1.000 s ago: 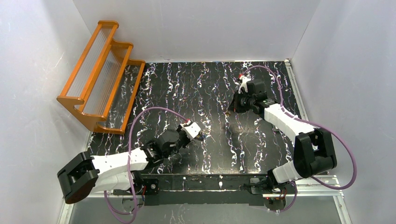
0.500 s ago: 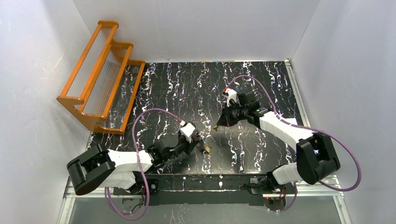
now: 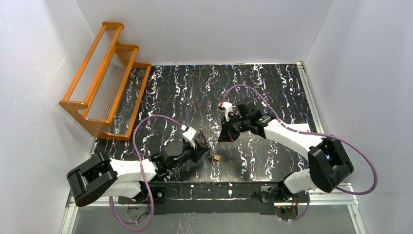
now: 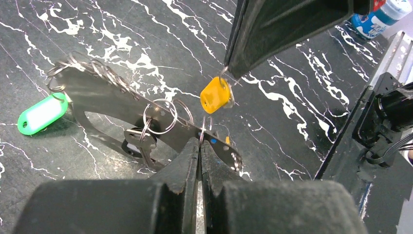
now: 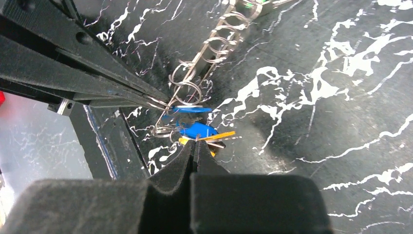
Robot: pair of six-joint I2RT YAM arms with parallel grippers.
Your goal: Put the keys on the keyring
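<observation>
The keyring, a dark grey flat oval fob strung with several thin wire rings, is held above the black marbled table with a green tag at its far end. My left gripper is shut on one of its wire rings at the near end. My right gripper hangs just above, shut on the ring of a yellow-orange key. The right wrist view shows that key edge-on at my right gripper, with blue keys beneath and the left fingers reaching in. In the top view both grippers nearly meet.
An orange stepped rack stands at the back left. A small yellowish piece hangs from the keyring right of the left gripper. A blue and white container sits beyond. The black base rail runs along the near edge.
The right arm has swung from the back right toward the left gripper, carrying the yellow-orange key. The left arm has shifted slightly nearer. Both grippers stay shut.
</observation>
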